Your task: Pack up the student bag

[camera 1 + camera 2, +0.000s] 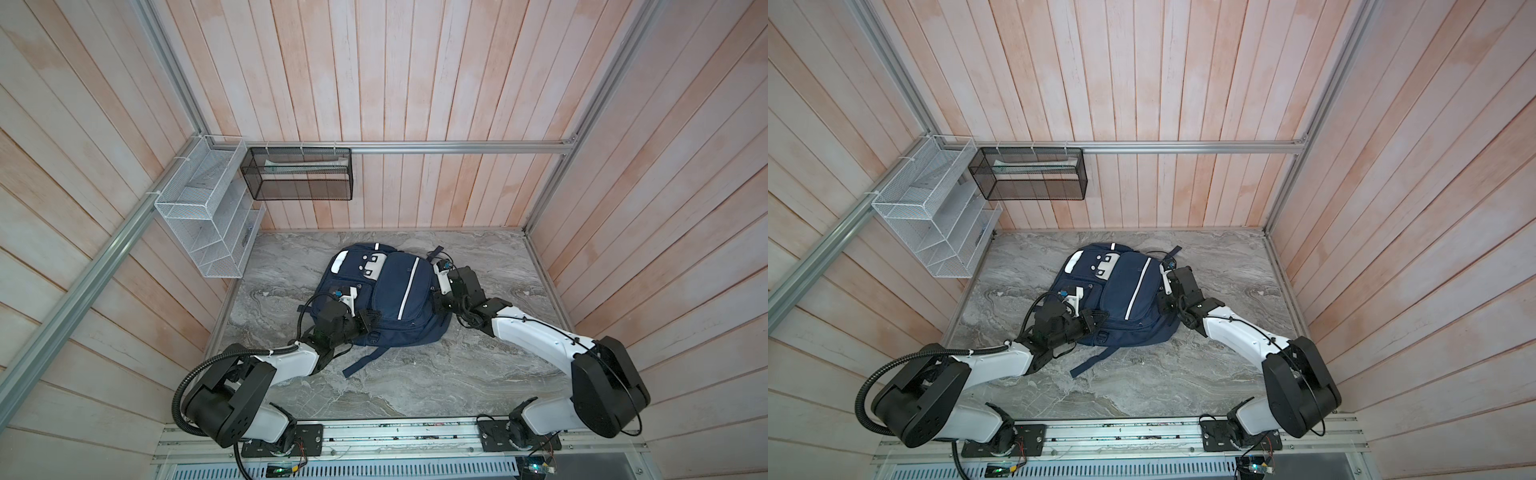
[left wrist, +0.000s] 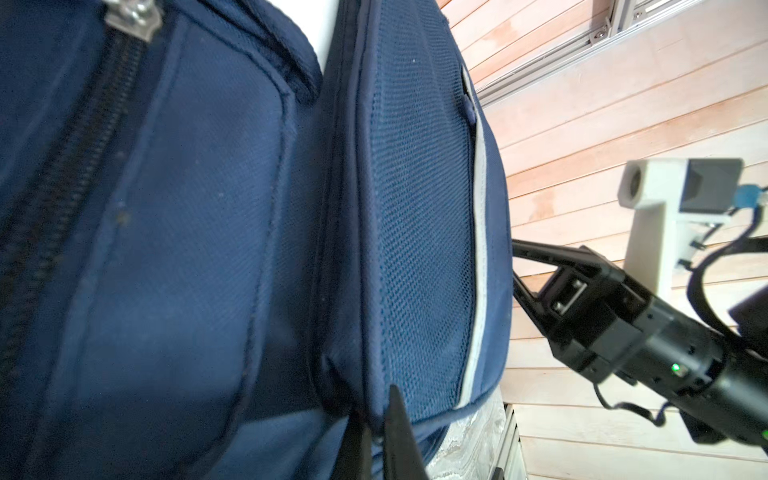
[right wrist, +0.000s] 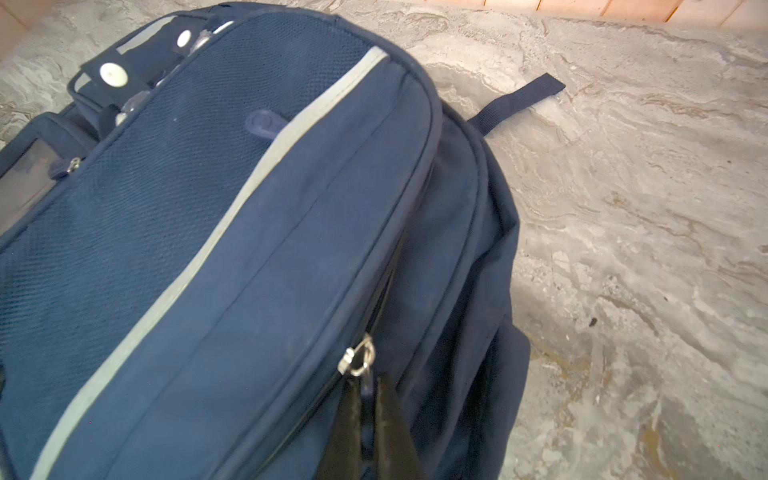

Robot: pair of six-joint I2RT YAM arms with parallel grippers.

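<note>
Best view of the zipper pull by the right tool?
Right wrist view: the zipper pull is close-up, ahead of the right tool. Too small to see in both top views; in the left wrist view the student bag hides it.

1. The student bag is navy blue throughout. One front panel shows a fine mesh weave.
2. The stripe on the bag reads white in a top view and pale grey in the wrist views.
3. The patch is white with dark tabs.
4. The zipper pull is silver metal.
5. The table is grey with marbled veining, with brownish streaks in places.
6. The wall planks are pale pink and whitish wood.
7. The wire basket is white. The mesh basket is black.
8. The left arm and right arm have white shells and black joints.
9. The left gripper and right gripper are black.
10. The frame rail is silver.
</note>
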